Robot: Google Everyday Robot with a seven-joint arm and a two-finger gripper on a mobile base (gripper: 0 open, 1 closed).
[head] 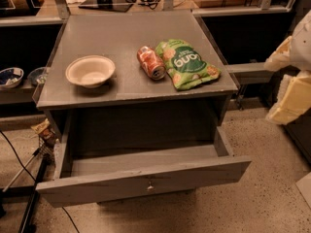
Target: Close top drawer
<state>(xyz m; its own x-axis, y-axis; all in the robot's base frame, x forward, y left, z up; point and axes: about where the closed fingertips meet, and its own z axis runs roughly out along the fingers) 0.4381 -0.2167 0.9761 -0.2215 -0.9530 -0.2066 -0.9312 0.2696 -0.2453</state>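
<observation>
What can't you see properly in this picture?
All in the camera view:
- Top drawer: its raised front panel hides the near part of the inside.
- Gripper, at the far right beside the cabinet: cut off by the right edge.
- Can: the label is too small to read.
- Blue bowl: cut off by the left edge.
</observation>
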